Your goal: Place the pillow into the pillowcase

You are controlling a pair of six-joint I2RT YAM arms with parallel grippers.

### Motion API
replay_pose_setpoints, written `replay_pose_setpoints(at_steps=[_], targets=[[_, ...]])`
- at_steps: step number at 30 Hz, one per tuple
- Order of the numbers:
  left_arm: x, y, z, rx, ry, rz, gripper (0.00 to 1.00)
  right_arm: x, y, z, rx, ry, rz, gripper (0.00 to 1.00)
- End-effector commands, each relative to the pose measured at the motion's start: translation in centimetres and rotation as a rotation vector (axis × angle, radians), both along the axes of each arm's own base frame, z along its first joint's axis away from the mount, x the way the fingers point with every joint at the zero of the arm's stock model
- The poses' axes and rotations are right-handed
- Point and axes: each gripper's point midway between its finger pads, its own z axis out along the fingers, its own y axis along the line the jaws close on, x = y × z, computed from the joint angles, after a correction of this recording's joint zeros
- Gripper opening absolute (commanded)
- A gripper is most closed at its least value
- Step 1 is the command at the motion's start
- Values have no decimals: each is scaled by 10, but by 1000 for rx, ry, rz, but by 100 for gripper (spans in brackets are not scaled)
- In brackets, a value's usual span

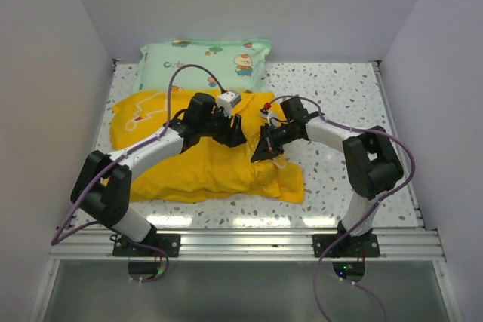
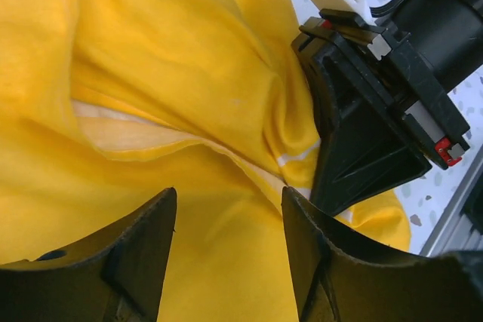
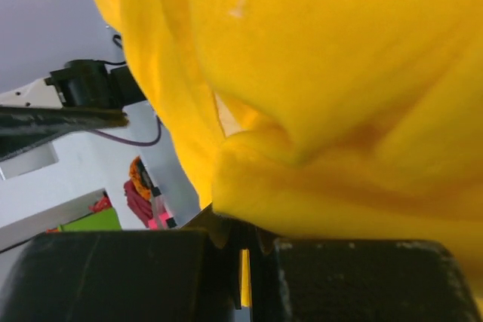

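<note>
The pillowcase (image 1: 211,175) lies rumpled across the middle of the speckled table (image 1: 339,96), its loosest folds piled toward 4 o'clock in the top view. A mint-green cartoon-print pillow (image 1: 204,62) sits behind it at 12 o'clock and has no part in the job. The cream-white pillow is not plainly in view. The left wrist camera shows only a pale strip (image 2: 128,135) inside a yellow fold, which may be its edge or the case's lining — I cannot tell which.

The right gripper (image 1: 261,150) is clamped tight on a twisted pinch of the pillowcase, near the cloth's 3 o'clock side. The left gripper (image 2: 228,205) hovers just beside it at 9 o'clock, jaws apart, with cloth beneath them and nothing gripped.

My reading is that the mouth of the case is being worked, with the left jaws about to take a second hold.

Risks from here:
- The left jaws may catch both layers at once and pin the mouth shut instead of opening it.
- The right pinch is thin and twisted — a sideways pull could slide the cloth out.
- The two grippers are very close, so a small drift could knock them together.
- Pulling on the cloth could drag the whole case across the table.
</note>
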Motion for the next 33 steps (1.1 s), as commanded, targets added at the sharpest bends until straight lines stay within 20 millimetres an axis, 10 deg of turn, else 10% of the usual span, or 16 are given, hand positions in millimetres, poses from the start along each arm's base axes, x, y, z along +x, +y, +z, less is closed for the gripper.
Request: replay_pose_setpoints(at_steps=[1, 8, 12, 13, 18, 23, 25, 28, 33], targets=[[-4, -26, -7, -71, 63, -7, 61, -2, -17, -20, -79, -45, 11, 0], [-15, -40, -45, -51, 115, -13, 60, 3, -23, -10, -88, -99, 27, 0], [-18, -47, -30, -74, 95, -77, 0, 3, -25, -7, -97, -123, 47, 0], [-16, -48, -20, -73, 61, -105, 0, 4, -25, -7, -100, -139, 55, 0], [-39, -59, 69, -169, -89, -257, 0, 24, -16, -14, -86, -176, 24, 0], [-52, -91, 91, -268, -74, -362, 0, 49, 7, 13, 26, -201, -25, 9], [-37, -88, 95, -240, -58, -308, 58, 52, -1, 40, 74, -221, -17, 22], [1, -12, 108, -185, -70, -135, 98, 66, -66, 67, 73, -264, -75, 54], [19, 143, 136, 218, -357, 73, 100, 32, -166, 70, -224, -325, 64, 72]])
